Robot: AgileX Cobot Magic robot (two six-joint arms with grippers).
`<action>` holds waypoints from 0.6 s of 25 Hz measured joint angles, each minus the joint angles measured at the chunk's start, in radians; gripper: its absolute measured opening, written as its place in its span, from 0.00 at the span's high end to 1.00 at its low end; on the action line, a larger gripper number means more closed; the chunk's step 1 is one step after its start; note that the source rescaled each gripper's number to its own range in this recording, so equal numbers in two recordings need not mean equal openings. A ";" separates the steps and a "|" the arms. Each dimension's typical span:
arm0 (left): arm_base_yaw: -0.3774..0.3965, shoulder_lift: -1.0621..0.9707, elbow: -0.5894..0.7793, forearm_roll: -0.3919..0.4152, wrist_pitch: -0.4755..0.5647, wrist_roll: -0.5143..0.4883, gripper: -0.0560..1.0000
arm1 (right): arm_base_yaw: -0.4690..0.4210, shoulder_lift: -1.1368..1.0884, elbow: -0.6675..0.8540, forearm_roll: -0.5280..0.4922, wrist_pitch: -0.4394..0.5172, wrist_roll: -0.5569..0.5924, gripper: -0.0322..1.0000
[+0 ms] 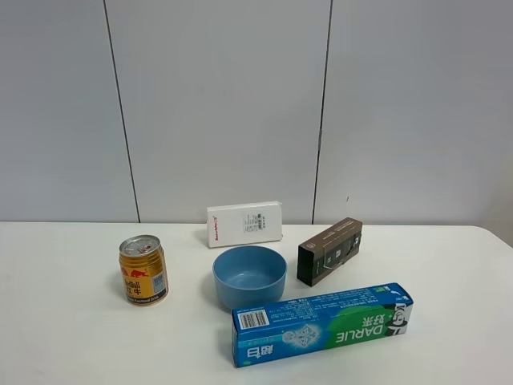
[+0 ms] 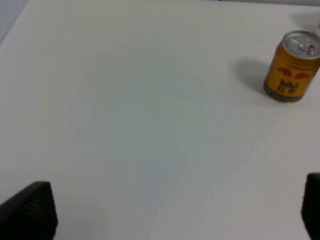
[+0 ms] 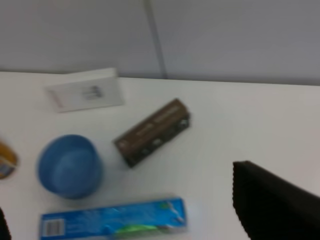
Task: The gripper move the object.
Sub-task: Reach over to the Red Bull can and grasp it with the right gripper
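Observation:
The gold-yellow drink can [image 1: 144, 270] with a red bull logo and silver pull-tab top stands upright on the white table [image 1: 64, 337], left of the blue bowl. Neither gripper shows in the exterior high view. In the left wrist view the can [image 2: 292, 67] stands far ahead of my left gripper [image 2: 176, 200], whose black fingers are spread wide with nothing between them. In the right wrist view only a sliver of the can [image 3: 6, 160] shows at the edge. My right gripper [image 3: 122, 197] is open and empty, well above the table.
A blue bowl [image 1: 249, 275] sits mid-table. A dark brown box [image 1: 329, 250] lies to its right, a white box [image 1: 244, 224] stands behind it by the wall, and a blue-green toothpaste box [image 1: 321, 323] lies in front.

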 joint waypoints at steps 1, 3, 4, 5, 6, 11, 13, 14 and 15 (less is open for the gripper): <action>0.000 0.000 0.000 0.000 0.000 0.000 0.00 | 0.002 0.054 -0.051 0.039 0.018 -0.020 0.00; 0.000 0.000 0.000 0.000 0.000 0.000 0.00 | 0.021 0.182 -0.150 0.095 0.046 -0.069 0.00; 0.000 0.000 0.000 0.000 0.000 0.000 0.00 | 0.035 0.241 -0.205 0.103 0.054 -0.087 0.00; 0.000 0.000 0.000 0.000 0.000 0.000 0.00 | 0.057 0.289 -0.261 0.106 0.057 -0.106 0.00; 0.000 0.000 0.000 0.000 0.000 0.000 0.00 | 0.081 0.344 -0.307 0.106 0.057 -0.124 0.00; 0.000 0.000 0.000 0.000 0.000 0.001 0.00 | 0.224 0.587 -0.566 0.083 0.057 -0.184 0.00; 0.000 0.000 0.000 0.000 0.000 0.001 0.00 | 0.278 0.675 -0.648 0.073 0.054 -0.192 0.00; 0.000 0.000 0.000 0.000 0.000 0.001 0.00 | 0.305 0.720 -0.688 0.073 0.047 -0.192 0.00; 0.000 0.000 0.000 0.000 0.000 0.001 0.00 | 0.328 0.757 -0.722 0.075 0.034 -0.192 0.00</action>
